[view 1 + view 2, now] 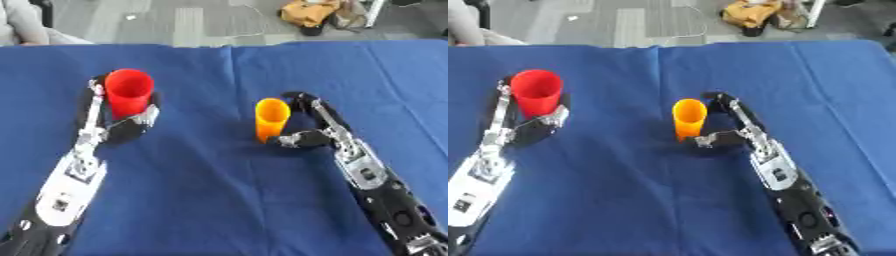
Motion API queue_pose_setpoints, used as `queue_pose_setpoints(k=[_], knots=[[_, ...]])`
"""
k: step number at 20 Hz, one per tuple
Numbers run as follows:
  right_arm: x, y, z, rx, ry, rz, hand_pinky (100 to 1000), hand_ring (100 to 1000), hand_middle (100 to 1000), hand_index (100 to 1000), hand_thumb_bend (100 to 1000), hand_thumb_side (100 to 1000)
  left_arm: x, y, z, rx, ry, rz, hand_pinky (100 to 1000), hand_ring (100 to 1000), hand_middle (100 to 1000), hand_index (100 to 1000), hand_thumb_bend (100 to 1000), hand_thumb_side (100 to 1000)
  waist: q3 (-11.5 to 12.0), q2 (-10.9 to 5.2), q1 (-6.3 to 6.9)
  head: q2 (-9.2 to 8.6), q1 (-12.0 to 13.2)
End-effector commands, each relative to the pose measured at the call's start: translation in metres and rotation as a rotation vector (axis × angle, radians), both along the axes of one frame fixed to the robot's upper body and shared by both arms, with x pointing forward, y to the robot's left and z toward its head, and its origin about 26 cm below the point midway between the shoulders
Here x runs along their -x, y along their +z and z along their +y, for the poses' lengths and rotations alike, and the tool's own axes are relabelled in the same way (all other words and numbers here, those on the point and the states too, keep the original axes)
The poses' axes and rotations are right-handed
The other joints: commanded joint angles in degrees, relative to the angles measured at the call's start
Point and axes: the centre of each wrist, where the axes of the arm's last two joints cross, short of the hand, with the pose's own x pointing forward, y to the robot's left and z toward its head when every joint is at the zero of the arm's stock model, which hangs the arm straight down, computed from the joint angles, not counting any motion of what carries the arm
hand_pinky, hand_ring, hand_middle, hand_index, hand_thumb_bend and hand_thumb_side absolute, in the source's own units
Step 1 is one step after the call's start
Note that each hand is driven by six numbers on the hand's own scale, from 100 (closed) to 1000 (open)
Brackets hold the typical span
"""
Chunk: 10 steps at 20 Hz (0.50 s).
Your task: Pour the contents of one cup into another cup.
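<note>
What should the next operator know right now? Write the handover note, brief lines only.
Left hand: curled round the red cup, which is held upright above the blue cloth.
Right hand: thumb and fingers closing around the orange cup, upright on the cloth.
Done: the red cup is in hand, apart from the other.
Left: bring one cup over the other, tip it to pour. Neither is tilted yet. What the cups hold cannot be seen.
</note>
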Motion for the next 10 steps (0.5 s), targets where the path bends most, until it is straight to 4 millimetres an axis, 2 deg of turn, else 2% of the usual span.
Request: queue_pose_setpoints(k=[1, 8, 9, 10], knots=[[-0.006, 0.012, 0.001, 0.007, 0.005, -0.035, 835, 694, 550, 836, 880, 271, 0.000, 0.011, 0.004, -0.004, -0.004, -0.029, 597, 371, 445, 663, 100, 219, 0.2, -0.91, -0.01, -0.49, -0.1], [-0.011, 0.016, 0.012, -0.001, 0.022, -0.044, 833, 690, 545, 836, 875, 267, 0.002, 0.010, 0.002, 0.000, -0.014, -0.025, 596, 371, 444, 663, 100, 223, 0.7, -0.83, -0.06, -0.46, -0.3], [-0.011, 0.017, 0.014, -0.001, 0.025, -0.045, 829, 688, 542, 835, 898, 260, 0.002, 0.010, 0.001, 0.001, -0.015, -0.024, 596, 371, 444, 663, 100, 223, 0.8, -0.81, -0.07, -0.45, -0.3], [-0.012, 0.017, 0.016, -0.002, 0.028, -0.045, 826, 687, 542, 835, 874, 266, 0.002, 0.010, 0.001, 0.001, -0.016, -0.023, 596, 371, 445, 662, 100, 223, 0.9, -0.81, -0.08, -0.44, -0.4]])
